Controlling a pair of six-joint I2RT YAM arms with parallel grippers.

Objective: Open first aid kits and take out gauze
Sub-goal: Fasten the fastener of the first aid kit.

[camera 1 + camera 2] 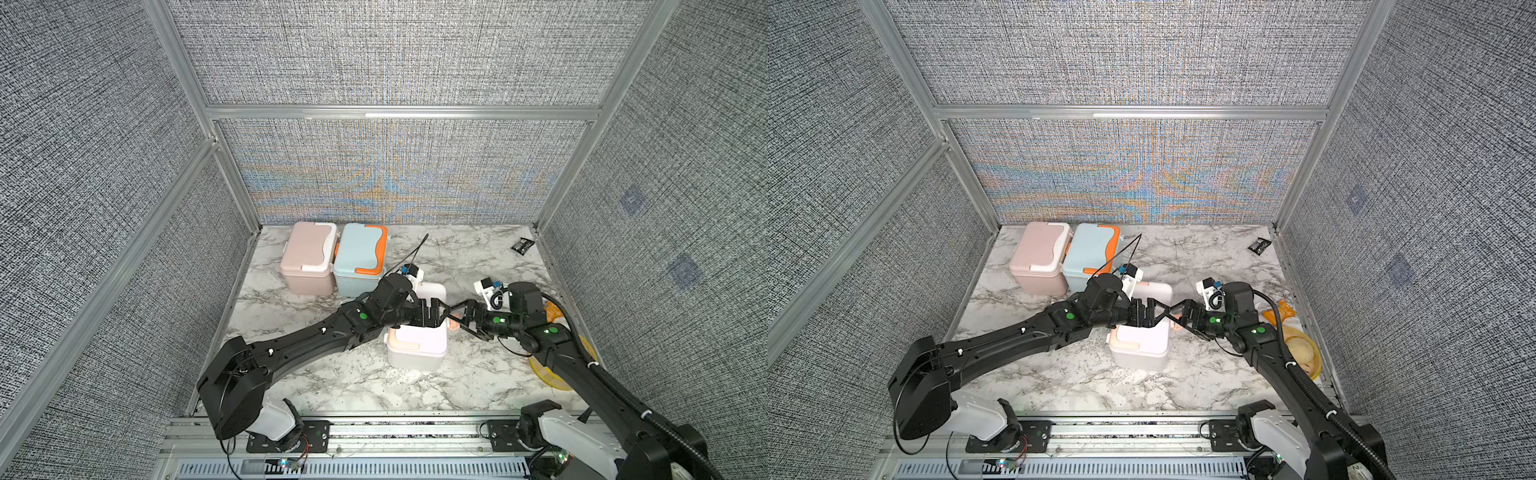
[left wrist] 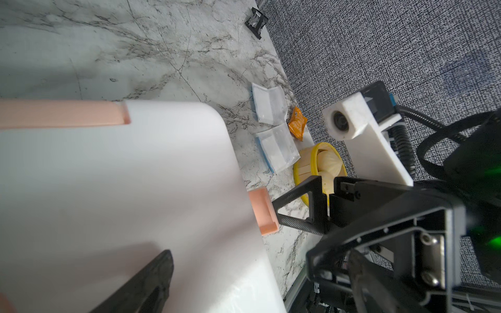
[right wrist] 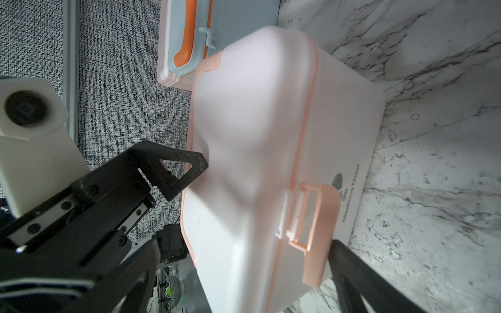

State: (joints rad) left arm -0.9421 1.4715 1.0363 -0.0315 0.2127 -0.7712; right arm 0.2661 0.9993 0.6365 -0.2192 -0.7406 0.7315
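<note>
**Right gripper** (image 1: 452,316): jaws spread wide, nothing held. It stands at the right side of the white rounded plastic box with peach trim (image 1: 415,347). One finger (image 2: 298,223) lies just beside the box's peach latch (image 2: 262,214).

**Left gripper** (image 1: 432,313): it hangs over the same box, with one fingertip (image 3: 199,162) touching the lid. Its jaws are wide apart.

**Box:** it stands upright near the middle of the marble-patterned table (image 1: 332,386), lid on.

**Gauze:** a flat white gauze pad in a clear wrapper (image 2: 269,107) and a second wrapped gauze pad (image 2: 280,151) lie side by side on the table near the right wall. Both are outside any box. They lie just beside a small orange packet (image 2: 296,126) and a yellow ribbed bowl (image 2: 305,168). In both top views the right arm hides them.

**Far left corner:** a pink plastic box with white handle (image 1: 309,257) and a light blue plastic box with orange handle (image 1: 359,259) stand touching, lids shut.

**Far right corner:** a small black packet (image 1: 521,245) lies alone.
</note>
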